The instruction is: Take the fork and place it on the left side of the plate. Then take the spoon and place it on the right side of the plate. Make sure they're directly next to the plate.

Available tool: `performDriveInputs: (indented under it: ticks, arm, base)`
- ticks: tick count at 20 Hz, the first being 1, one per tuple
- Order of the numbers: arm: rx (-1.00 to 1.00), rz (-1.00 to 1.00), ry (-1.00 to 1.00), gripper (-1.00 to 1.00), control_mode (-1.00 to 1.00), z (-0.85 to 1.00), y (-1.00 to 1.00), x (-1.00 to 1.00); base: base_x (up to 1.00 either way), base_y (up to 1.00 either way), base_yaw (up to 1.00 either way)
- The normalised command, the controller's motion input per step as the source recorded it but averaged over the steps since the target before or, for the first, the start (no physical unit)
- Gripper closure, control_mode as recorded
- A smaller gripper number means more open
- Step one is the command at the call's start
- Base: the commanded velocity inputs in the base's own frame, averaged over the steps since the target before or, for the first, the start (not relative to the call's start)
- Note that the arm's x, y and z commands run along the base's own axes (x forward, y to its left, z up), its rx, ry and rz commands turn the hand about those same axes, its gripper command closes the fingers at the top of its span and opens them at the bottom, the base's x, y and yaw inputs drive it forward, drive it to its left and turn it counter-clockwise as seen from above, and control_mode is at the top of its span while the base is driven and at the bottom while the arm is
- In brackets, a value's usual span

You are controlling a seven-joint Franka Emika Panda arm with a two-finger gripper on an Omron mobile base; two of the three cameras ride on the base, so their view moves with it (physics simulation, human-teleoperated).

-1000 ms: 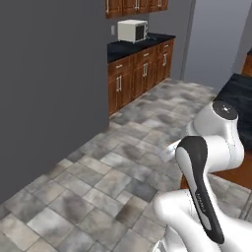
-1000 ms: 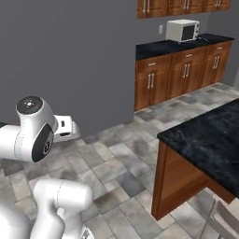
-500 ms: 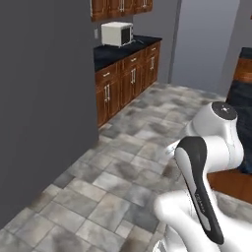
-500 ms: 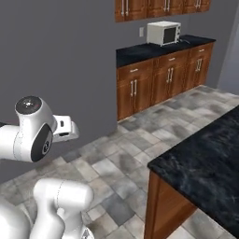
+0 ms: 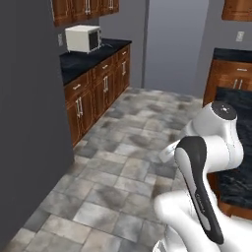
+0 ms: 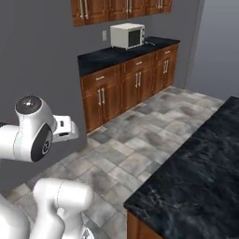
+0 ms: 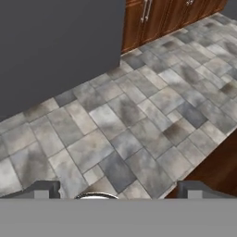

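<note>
Grey tiled floor (image 7: 139,120), wooden cabinets (image 6: 126,88), dark countertops (image 6: 196,172)

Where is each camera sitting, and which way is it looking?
Left base view: behind the arm on its left, facing the white box-shaped microwave on the black stone counter; the white arm rises at lower right.
Right base view: behind on the right, facing the same microwave and counter; the arm rises at lower left.
Hand view: on the hand, looking down at the grey tiled floor; the open gripper shows at the bottom.
Both base views share the microwave, the counter and the floor.
</note>
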Motion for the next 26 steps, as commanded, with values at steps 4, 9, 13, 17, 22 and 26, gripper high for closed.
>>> performDriveInputs:
  ticks: [4, 9, 13, 17, 22, 26]
  arm:
    - [0.0, 0.0, 0.0, -1.0, 1.0, 0.0, 0.0, 0.0]
    - [0.0, 0.0, 0.0, -1.0, 1.0, 0.0, 0.0, 0.0]
    - [0.0, 0.0, 0.0, -1.0, 1.0, 0.0, 0.0, 0.0]
    - [0.0, 0.0, 0.0, -1.0, 1.0, 0.0, 0.0, 0.0]
    - [0.0, 0.0, 0.0, -1.0, 1.0, 0.0, 0.0, 0.0]
    - [0.0, 0.0, 0.0, -1.0, 1.0, 0.0, 0.0, 0.0]
  base:
    - [1.0, 0.02, -0.3]
    - [1.0, 0.08, -0.26]
    - [1.0, 0.12, -0.17]
    - [1.0, 0.07, -0.15]
    - [1.0, 0.13, -0.17]
    - [1.0, 0.19, -0.17]
